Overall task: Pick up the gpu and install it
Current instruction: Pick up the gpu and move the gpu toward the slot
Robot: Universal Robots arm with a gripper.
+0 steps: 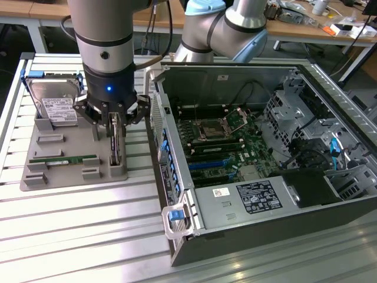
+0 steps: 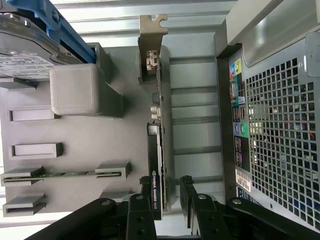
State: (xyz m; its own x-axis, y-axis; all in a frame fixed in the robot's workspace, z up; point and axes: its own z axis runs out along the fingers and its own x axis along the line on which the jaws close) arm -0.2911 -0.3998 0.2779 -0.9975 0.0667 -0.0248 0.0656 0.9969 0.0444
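The gpu stands on edge in a slot of the grey holder, at the holder's end nearest the computer case. In the wrist view the gpu is a thin black card with a silver bracket at its far end. My gripper hangs straight above it, open. One black finger is on each side of the card's near end, and the other finger stands clear of it. The gripper holds nothing.
The holder also carries a silver hard drive with a white label and a green memory stick. The open computer case lies at the exterior view's right, motherboard exposed. Its perforated rear panel is close beside the gpu.
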